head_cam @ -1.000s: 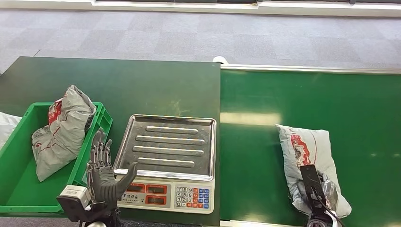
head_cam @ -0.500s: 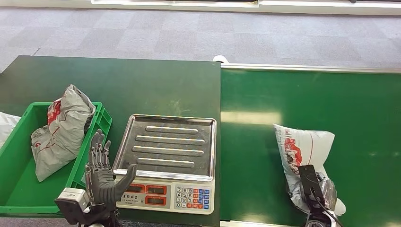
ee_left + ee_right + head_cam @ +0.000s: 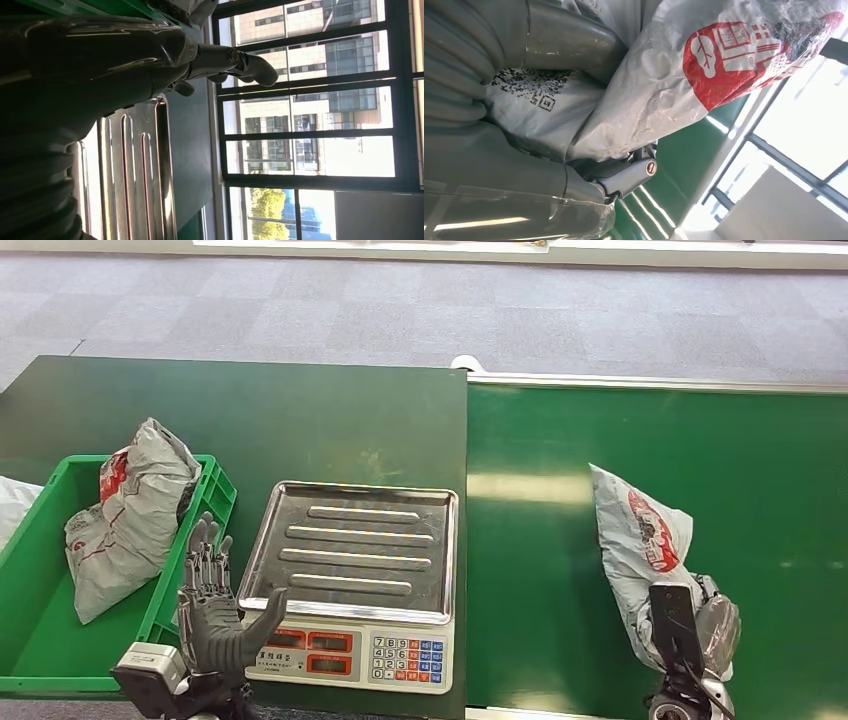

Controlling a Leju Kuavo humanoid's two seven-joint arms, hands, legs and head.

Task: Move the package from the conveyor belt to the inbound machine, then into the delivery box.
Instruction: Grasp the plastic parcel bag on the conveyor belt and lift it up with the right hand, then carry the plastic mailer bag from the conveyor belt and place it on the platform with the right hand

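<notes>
Right hand point(image 3: 690, 635) gripped the grey package point(image 3: 640, 540) over the conveyor belt point(image 3: 560, 570). Left hand point(image 3: 212, 610), fingers spread and holding nothing, stood between scale point(image 3: 350, 580) and green crate point(image 3: 30, 640). Crate held one grey bag point(image 3: 125, 520).

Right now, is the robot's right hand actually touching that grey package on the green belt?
Touching. The right wrist view shows the right hand wrapped around the package, thumb on one side and fingers on the other, pressed into the crinkled plastic.

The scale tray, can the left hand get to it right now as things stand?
Probably yes. The left hand is open and holds nothing, raised just beside the scale tray, between it and the green bin. Nothing lies on the tray or blocks the way.
</notes>
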